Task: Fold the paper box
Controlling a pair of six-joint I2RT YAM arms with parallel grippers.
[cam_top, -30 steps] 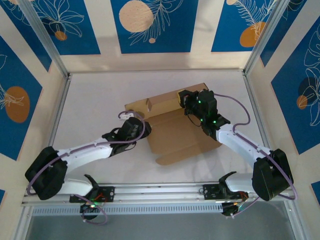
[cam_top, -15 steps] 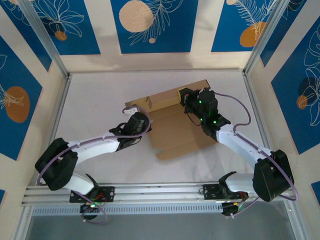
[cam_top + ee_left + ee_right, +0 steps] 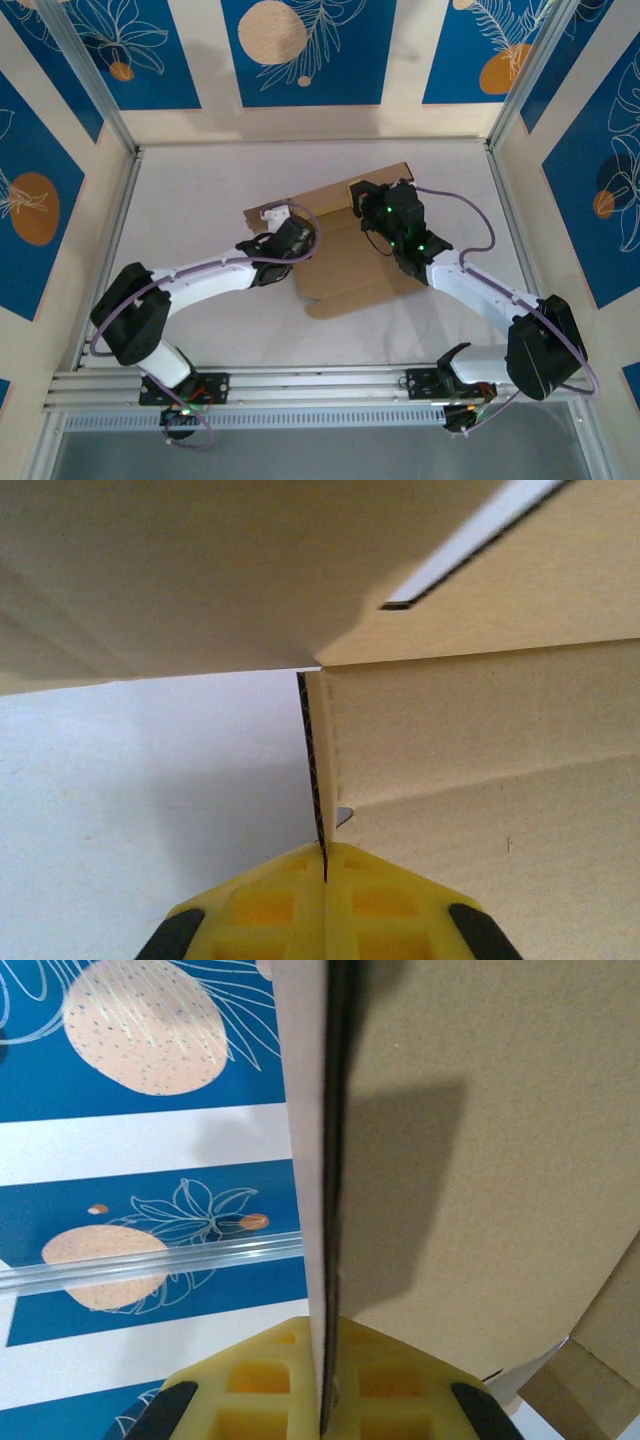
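Built from white link shells and bulky black joint housings, left arm (image 3: 190, 285) and right arm (image 3: 480, 290) alike. Looped with thin purple cables (image 3: 489, 228). Dotted with small green lamps (image 3: 421, 240) near 3 o'clock. Tipped at the left gripper (image 3: 325, 865) with yellow grid-moulded fingers (image 3: 260, 915), black-cornered.

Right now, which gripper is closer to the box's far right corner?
The right gripper. It is shut on the back flap of the box, just left of that corner. The left gripper is shut on the box's left edge, across the box from the corner.
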